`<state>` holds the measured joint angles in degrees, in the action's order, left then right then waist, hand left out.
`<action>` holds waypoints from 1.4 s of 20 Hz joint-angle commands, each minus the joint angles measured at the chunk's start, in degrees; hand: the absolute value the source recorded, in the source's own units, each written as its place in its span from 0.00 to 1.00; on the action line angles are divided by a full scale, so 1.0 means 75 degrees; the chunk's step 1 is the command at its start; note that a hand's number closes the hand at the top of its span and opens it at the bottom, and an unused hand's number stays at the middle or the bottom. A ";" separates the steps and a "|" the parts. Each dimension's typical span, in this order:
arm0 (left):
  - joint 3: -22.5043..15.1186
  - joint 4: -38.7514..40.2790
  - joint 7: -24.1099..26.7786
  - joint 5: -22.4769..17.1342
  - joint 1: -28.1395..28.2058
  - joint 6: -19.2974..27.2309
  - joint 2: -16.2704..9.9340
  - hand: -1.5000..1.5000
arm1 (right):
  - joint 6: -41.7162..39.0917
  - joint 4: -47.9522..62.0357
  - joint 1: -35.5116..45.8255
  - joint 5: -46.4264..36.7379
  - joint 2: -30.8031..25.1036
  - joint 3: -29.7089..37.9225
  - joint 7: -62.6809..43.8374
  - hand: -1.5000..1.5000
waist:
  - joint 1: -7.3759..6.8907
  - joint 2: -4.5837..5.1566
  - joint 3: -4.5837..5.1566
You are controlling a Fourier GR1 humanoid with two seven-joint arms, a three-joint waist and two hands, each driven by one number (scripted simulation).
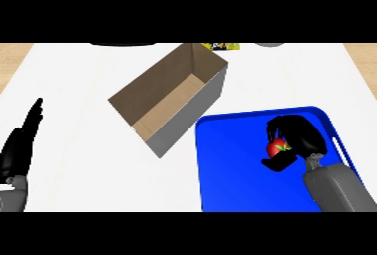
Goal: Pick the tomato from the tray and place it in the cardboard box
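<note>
Red tomato gripped by curled right hand over blue tray, left hand straight-fingered

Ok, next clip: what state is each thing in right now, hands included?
tomato: on the tray, right hand curled round it
tray: flat on the counter, beside the box
cardboard box: open, nothing visible inside
right hand: shut on the tomato
left hand: open, resting at the left edge
</note>
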<state>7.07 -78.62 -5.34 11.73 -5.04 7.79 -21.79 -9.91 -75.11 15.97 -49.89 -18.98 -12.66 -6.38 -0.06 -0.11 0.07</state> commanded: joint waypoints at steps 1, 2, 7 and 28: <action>0.0288 0.0542 0.0142 -0.0022 -0.0449 -0.0145 -0.0127 0.50 | 0.0232 -0.0517 -0.0023 -0.0383 -0.0125 0.0046 0.0111 1.00 | 0.0035 0.0013 -0.0008; 0.0115 0.0027 0.0153 -0.0023 0.0081 -0.0054 0.0092 0.50 | 0.0413 -0.0285 0.0084 -0.0168 -0.0649 0.0572 0.0603 1.00 | 0.0004 0.0008 -0.0010; 0.0236 0.0197 0.0299 -0.0009 0.0017 -0.0210 -0.0025 0.50 | 0.0636 -0.1592 -0.0148 -0.0566 -0.0825 0.0691 0.0207 1.00 | 0.0053 -0.0002 -0.0008; 0.0404 0.0559 0.0863 0.0205 0.0155 -0.0190 0.0144 0.50 | -0.0312 -0.2242 0.3460 0.0412 0.2170 0.0399 -0.1780 1.00 | -0.0100 0.0030 -0.0001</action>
<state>9.22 -77.51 -3.39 12.98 -5.16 6.01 -20.80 -12.20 -95.87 35.34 -47.08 -8.43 -9.34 -15.03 -0.61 0.02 0.03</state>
